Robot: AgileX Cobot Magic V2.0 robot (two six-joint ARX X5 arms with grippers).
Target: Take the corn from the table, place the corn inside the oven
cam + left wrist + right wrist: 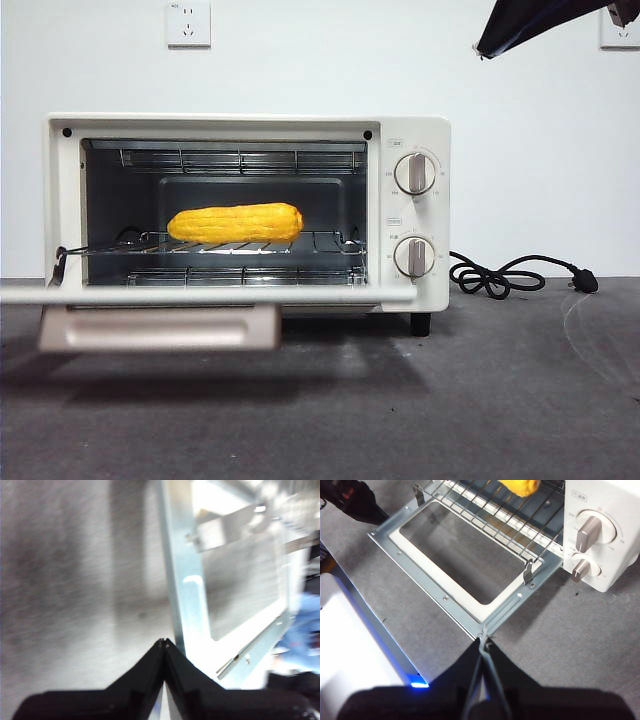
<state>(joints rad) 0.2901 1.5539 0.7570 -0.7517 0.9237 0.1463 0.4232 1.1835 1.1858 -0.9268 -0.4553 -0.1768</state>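
The corn (235, 223) lies lengthwise on the wire rack inside the cream oven (415, 135), whose door (200, 295) hangs open and flat toward me. In the right wrist view the corn (520, 486) shows only as a yellow end above the rack. My right gripper (484, 640) is shut and empty, above the table just off the near corner of the door (445, 595). My left gripper (164, 642) is also shut and empty, close beside the edge of the door (180, 580); that view is blurred. A black arm tip (530, 25) shows at the front view's top right corner.
The dark grey table (450, 400) spreads in front of the oven. A coiled black cord (500, 275) lies right of the oven, by its two knobs (415, 173). A white base with a blue light (350, 630) sits beside the door. The other arm (355, 502) is at the door's far side.
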